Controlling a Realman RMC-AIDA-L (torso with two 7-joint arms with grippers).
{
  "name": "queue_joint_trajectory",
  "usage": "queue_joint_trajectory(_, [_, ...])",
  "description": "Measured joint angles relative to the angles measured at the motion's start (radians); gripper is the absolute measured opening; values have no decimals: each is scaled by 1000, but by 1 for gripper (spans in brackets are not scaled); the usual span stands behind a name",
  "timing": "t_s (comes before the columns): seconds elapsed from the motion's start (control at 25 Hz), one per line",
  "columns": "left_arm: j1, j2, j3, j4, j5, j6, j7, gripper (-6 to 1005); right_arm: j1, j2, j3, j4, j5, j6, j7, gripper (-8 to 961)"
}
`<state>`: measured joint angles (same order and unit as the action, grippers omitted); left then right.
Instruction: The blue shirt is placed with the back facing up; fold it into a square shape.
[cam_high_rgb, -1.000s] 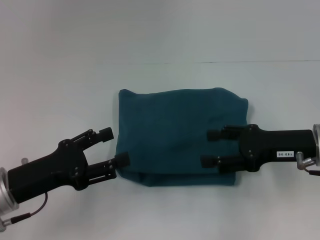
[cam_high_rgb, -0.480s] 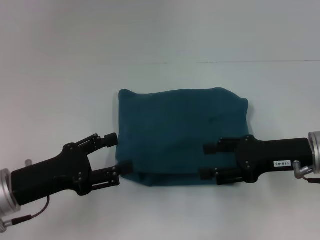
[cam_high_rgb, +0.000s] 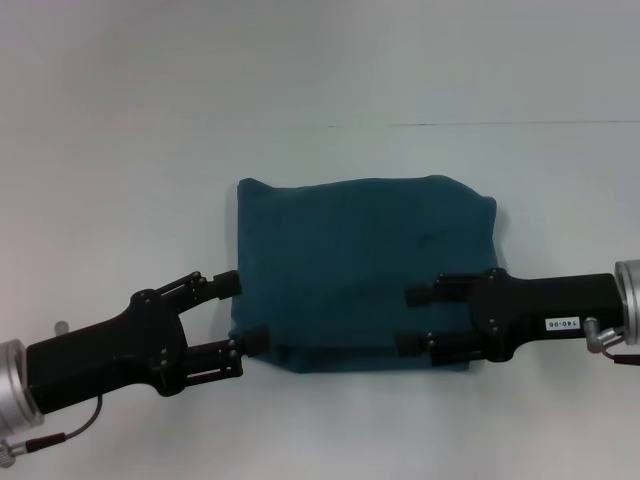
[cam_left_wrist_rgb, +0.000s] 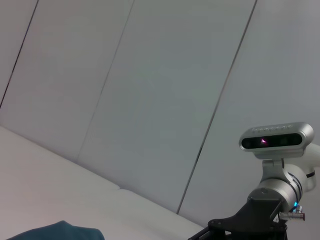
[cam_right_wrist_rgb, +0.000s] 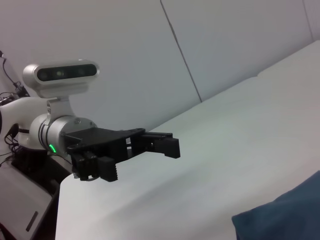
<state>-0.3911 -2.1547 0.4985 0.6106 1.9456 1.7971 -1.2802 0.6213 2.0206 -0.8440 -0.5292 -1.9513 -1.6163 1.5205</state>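
1. You've got the blue shirt (cam_high_rgb: 362, 272) sitting mid-frame in the head view, already folded to a rough rectangle w/ a doubled layer showing along its lower edge. It lies flat on the white table (cam_high_rgb: 320, 90).
2. Left gripper (cam_high_rgb: 240, 313) comes in from the lower left of the frame. Its jaws are spread apart, one finger up by the shirt's left edge, the other at the lower-left corner. Both tips overlap the fabric edge; you can't tell if they actually touch it. Nothing is held.
3. Right gripper (cam_high_rgb: 412, 320) reaches in from the right side of the frame, over the shirt's lower-right part. Jaws are also apart, fingers roughly parallel & pointing left, w/ blue cloth visible between them. No pinch on the fabric that you can see; whether the fingers rest on it can't be told.
4. In the left wrist view you only get a small bit of the shirt (cam_left_wrist_rgb: 55, 231) at the bottom left, plus the right arm's wrist & camera at the lower right.
5. In the right wrist view the shirt (cam_right_wrist_rgb: 285, 215) shows at the bottom right corner; the left gripper (cam_right_wrist_rgb: 137, 155) is at centre-left, fingers spread, nothing between them.
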Motion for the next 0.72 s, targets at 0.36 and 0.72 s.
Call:
queue_joint_trajectory(0.36, [-11, 2, 0, 1, 19, -1, -9, 909, 4, -1, -6, 0, -2, 9, 8, 878])
queue_joint_trajectory(0.72, [-15, 3, 0, 2, 43, -10, -27, 909, 3, 0, -6, 0, -4, 9, 26, 880])
